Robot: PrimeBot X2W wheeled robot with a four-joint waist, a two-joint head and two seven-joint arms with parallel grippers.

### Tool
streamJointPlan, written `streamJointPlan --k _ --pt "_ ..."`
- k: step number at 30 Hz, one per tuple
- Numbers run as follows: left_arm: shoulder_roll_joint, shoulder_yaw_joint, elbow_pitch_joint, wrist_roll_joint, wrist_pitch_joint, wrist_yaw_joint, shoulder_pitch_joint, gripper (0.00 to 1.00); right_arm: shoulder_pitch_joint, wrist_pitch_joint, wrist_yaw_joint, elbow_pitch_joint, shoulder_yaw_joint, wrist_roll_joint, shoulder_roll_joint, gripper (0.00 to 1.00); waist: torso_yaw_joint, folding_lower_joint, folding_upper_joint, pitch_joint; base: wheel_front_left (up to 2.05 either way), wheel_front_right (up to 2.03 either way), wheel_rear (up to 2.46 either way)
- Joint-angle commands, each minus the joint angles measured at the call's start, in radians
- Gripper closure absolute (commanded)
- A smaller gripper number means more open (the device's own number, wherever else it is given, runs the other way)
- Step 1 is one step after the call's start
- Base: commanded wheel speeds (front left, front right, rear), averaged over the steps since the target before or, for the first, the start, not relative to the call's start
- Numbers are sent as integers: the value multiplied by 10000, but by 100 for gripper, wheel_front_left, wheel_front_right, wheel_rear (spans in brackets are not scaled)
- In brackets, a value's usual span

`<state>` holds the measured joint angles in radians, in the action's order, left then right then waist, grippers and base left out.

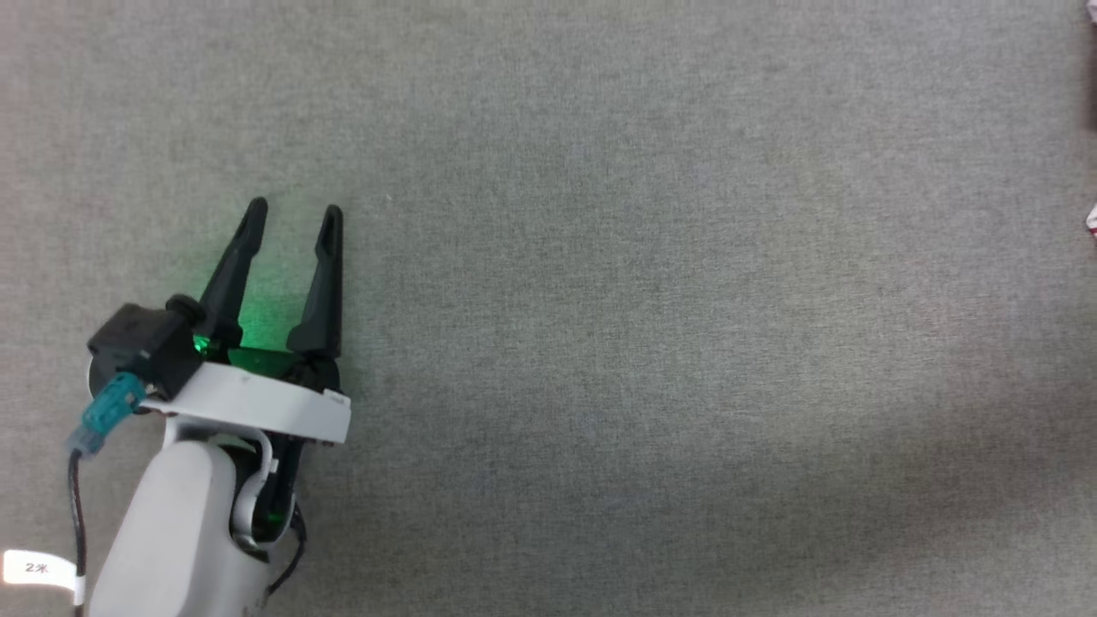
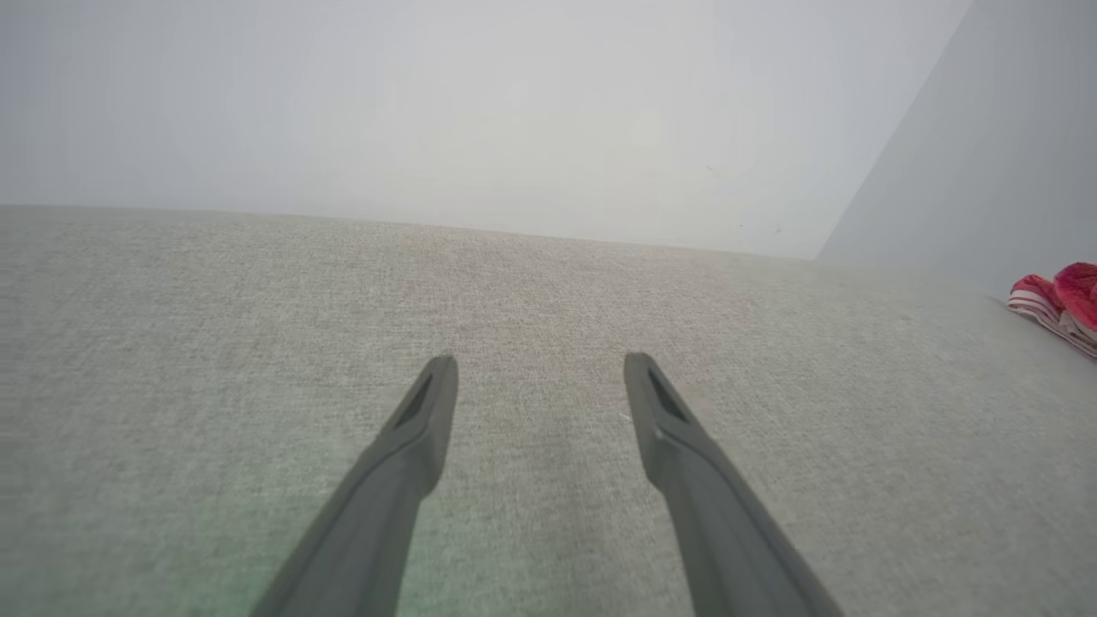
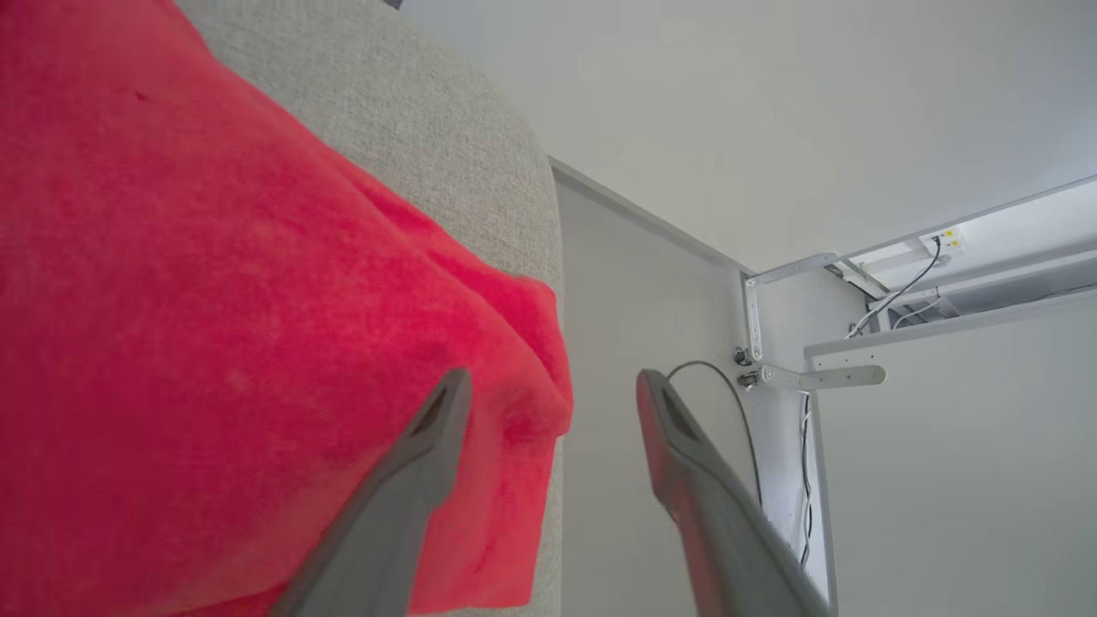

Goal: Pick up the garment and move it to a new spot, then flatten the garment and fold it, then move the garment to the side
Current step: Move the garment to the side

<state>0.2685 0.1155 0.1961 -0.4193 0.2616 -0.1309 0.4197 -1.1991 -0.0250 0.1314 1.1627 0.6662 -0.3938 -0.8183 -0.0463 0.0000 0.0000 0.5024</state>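
Observation:
The garment [image 3: 214,300], bright red cloth, lies on the grey fabric surface [image 3: 446,111] and covers the left half of the right wrist view. One of its corners reaches into the gap of my right gripper [image 3: 554,374], whose fingers stand apart. The cloth is not pinched. In the left wrist view a bunched red part with red-striped white trim [image 2: 1058,300] shows at the far right edge. My left gripper [image 1: 295,207] rests open at the lower left of the head view over bare grey fabric, nothing between its fingers [image 2: 540,360].
The grey fabric surface [image 1: 643,300] spreads wide to the right of the left gripper. A pale wall [image 2: 514,103] rises behind it. Past the surface's edge, metal brackets and cables [image 3: 806,377] hang on a white wall.

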Motion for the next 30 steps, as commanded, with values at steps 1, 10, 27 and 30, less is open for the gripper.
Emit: streamJointPlan --k 1,10,27,30 --pt "-11 -55 25 -1 27 6 -171 0 -177 148 -15 105 -84 105 129 0 -23 0 0 -275 0 0 0" --pt "-82 -229 91 6 27 6 -644 0 120 1259 -14 92 -370 160 851 0 -12 0 0 -1324 0 0 0" --pt "31 -878 105 -229 27 6 -2394 0 3269 2897 -14 -1942 -2176 -292 2264 0 524 0 0 -4022 0 0 0" --pt "115 -893 18 -320 27 6 -2681 0 4396 2902 -14 -2973 -2948 26 2438 0 707 0 0 -4342 0 0 0"
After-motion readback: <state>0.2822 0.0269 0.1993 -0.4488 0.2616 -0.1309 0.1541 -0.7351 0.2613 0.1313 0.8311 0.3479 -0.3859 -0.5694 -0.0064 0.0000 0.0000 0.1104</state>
